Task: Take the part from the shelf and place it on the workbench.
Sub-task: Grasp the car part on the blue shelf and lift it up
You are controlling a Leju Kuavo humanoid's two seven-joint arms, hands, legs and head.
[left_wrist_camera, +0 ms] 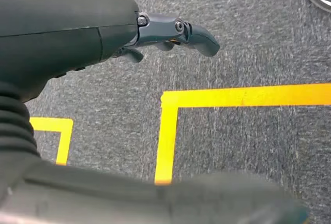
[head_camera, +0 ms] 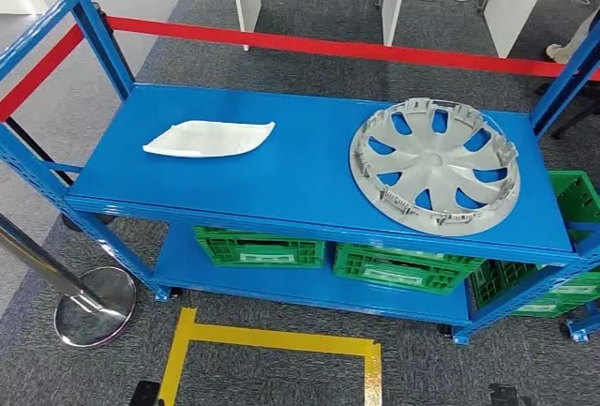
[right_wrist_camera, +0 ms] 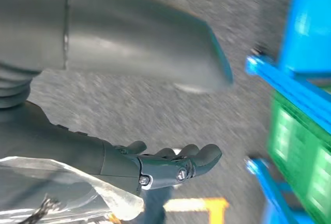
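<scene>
A blue shelf (head_camera: 304, 181) stands in front of me in the head view. On its top board lie a flat white curved part (head_camera: 209, 139) at the left and a round grey wheel cover (head_camera: 435, 164) at the right. My left hand (left_wrist_camera: 171, 31) hangs over grey carpet, fingers stretched out and holding nothing. My right hand (right_wrist_camera: 167, 164) also hangs low near the shelf's blue foot (right_wrist_camera: 269, 74), fingers extended and holding nothing. Both hands are well away from the parts.
Green crates (head_camera: 262, 248) sit on the lower shelf board, with more (head_camera: 577, 200) at the right. A red barrier tape (head_camera: 339, 48) runs behind the shelf. A chrome stanchion base (head_camera: 96, 305) stands at the left. Yellow floor tape (head_camera: 276, 340) marks a square before the shelf.
</scene>
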